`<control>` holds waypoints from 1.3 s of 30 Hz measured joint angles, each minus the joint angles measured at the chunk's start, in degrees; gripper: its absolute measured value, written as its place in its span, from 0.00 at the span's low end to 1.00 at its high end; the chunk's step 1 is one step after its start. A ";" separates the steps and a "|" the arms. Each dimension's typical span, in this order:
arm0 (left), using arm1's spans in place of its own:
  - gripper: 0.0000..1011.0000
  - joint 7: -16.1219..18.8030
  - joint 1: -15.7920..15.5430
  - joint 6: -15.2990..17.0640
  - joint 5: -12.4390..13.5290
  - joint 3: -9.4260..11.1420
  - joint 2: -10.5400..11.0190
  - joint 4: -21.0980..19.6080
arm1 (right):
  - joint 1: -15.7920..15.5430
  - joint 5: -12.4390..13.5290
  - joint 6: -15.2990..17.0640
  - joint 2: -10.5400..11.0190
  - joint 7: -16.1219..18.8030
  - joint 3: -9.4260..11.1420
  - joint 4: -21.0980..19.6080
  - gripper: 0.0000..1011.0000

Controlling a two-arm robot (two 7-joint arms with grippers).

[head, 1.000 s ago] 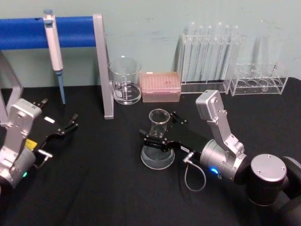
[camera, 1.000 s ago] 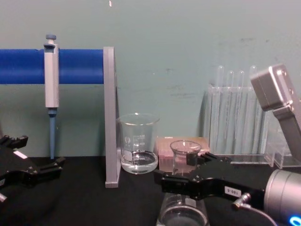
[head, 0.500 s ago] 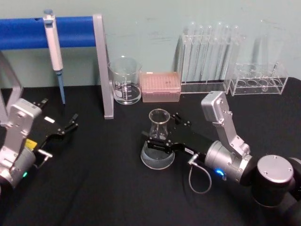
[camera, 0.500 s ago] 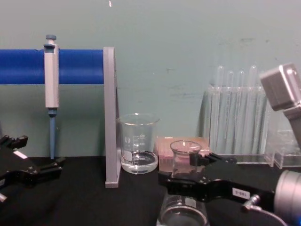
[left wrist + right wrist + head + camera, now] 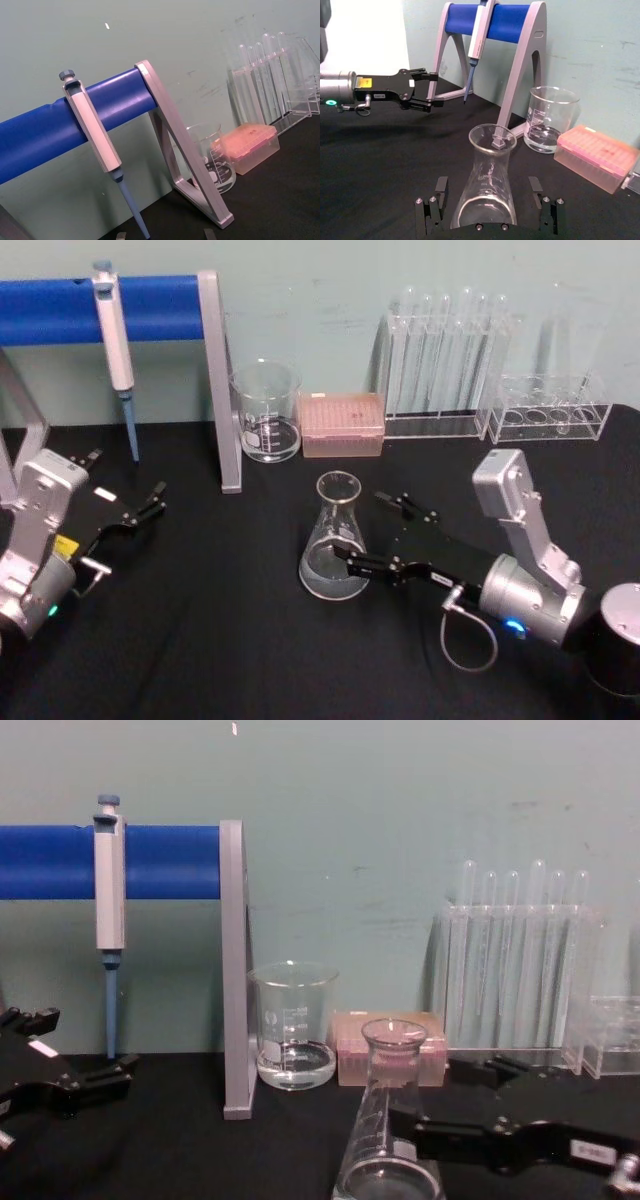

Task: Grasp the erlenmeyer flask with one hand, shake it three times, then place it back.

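Note:
The erlenmeyer flask [image 5: 335, 540] stands upright on the black table near the middle, with a little clear liquid in its base; the chest view shows the flask [image 5: 388, 1125] low at centre. My right gripper [image 5: 360, 526] is open and lies low at the flask's right side. One finger reaches along the near side of the cone and the other along the far side, with no visible grip. In the right wrist view the flask [image 5: 487, 185] sits between the spread fingers [image 5: 441, 190]. My left gripper [image 5: 145, 505] rests open at the table's left, holding nothing.
A glass beaker [image 5: 266, 412], a pink tip box [image 5: 342, 424] and a test tube rack [image 5: 440, 360] line the back. A pipette [image 5: 113, 330] hangs on the blue stand [image 5: 222, 390] at back left. A second clear rack [image 5: 550, 410] stands at back right.
My right gripper has moved away from the flask's neck, dropped lower and drawn back to the right. The flask stays standing on the table. The left arm has not moved.

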 joint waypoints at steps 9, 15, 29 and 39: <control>0.99 0.00 0.00 0.00 0.00 0.00 0.00 0.00 | -2.61 1.93 -0.31 3.39 0.24 1.93 -3.42 0.99; 0.99 0.00 0.00 0.00 0.00 0.00 0.00 0.00 | -3.66 2.61 -0.57 4.14 -1.50 3.67 -4.66 0.99; 0.99 0.00 0.00 0.00 0.00 0.00 0.00 0.00 | -3.64 0.61 -0.78 -2.76 -15.33 9.93 -3.25 0.99; 0.99 0.00 0.00 0.00 0.00 0.00 0.00 0.00 | -1.22 -2.61 -2.64 -8.21 -20.72 11.18 2.45 0.99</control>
